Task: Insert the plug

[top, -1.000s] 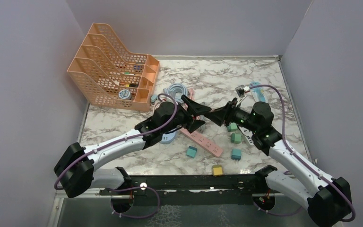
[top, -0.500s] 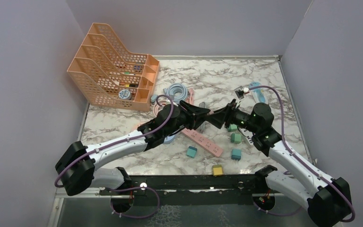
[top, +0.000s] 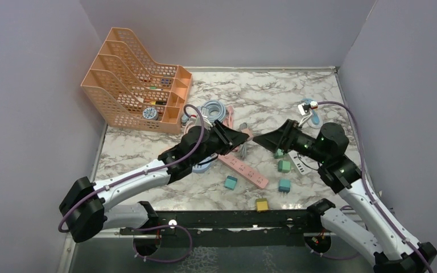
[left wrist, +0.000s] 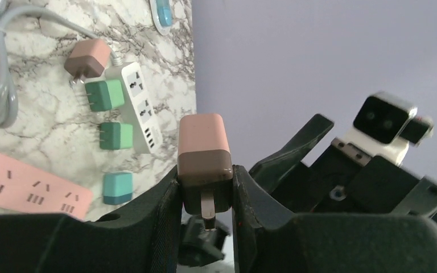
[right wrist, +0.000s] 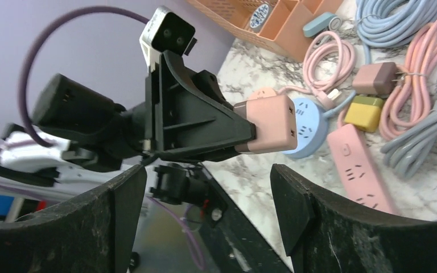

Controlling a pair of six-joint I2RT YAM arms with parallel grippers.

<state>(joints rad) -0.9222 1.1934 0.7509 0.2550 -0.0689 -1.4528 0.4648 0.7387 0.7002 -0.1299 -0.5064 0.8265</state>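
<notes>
The plug (left wrist: 203, 151) is a pink block with a brown base and metal prongs. It is pinched between the fingers of my left gripper (left wrist: 205, 190), which is shut on it above the table. In the top view the left gripper (top: 240, 138) holds the plug (top: 248, 134) over the table's middle. My right gripper (top: 264, 140) faces it a short gap to the right. In the right wrist view the right gripper (right wrist: 207, 182) stands open and empty, with the plug (right wrist: 270, 125) just beyond its fingers. A pink power strip (top: 244, 169) lies flat below the two grippers.
An orange file rack (top: 134, 79) stands at the back left. Coiled cables (top: 213, 111) lie behind the grippers. A white power strip (top: 297, 162), green and teal plugs (top: 284, 166) and a yellow plug (top: 262, 205) lie to the front right. A blue round socket (right wrist: 307, 122) is beside the pink strip.
My left gripper has shut on the plug. My right gripper has opened, let go of it and drawn back to the right.
</notes>
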